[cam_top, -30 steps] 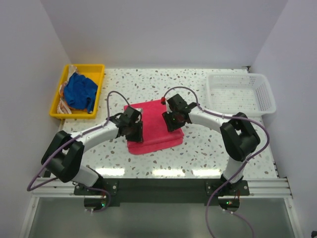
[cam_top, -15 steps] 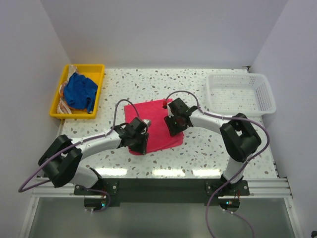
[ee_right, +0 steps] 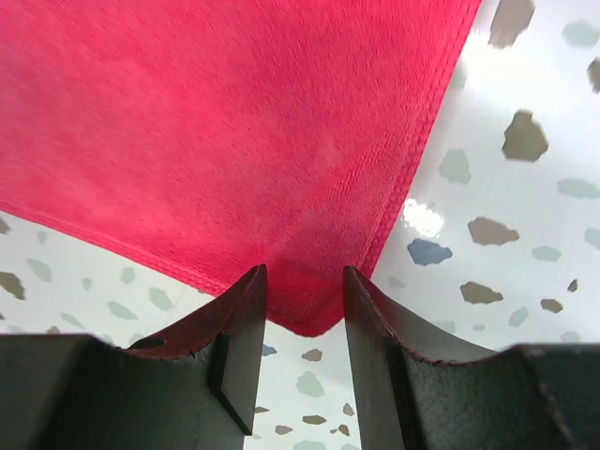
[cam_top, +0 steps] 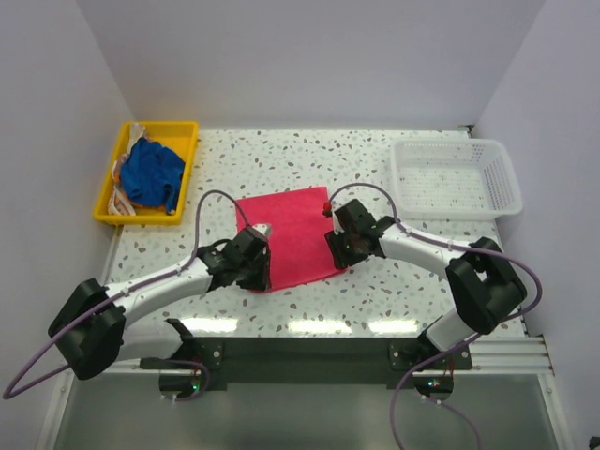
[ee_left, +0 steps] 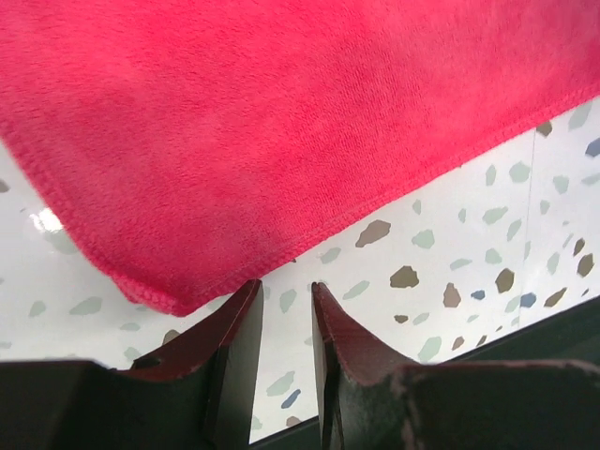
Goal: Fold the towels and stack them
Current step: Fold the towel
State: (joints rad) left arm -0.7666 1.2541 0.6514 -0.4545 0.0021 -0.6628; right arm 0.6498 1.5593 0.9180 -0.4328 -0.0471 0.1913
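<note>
With the pink towel (cam_top: 292,234) flat mid-tabletop (cam_top: 394,281), we should pinch both near corners evenly before folding: our left hand (ee_left: 286,292) is narrowly parted and empty just short of one, our right hand (ee_right: 302,277) open astride the other.

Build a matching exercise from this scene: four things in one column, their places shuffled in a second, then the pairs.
Things
1. plain hot pink towel
2. crumpled royal blue cloth
3. yellow plastic tray
4. white mesh basket

Places
A. far right of the table
B. spread flat in the middle of the table
C. far left of the table
D. inside the tray

Pairs: 1-B, 2-D, 3-C, 4-A
</note>
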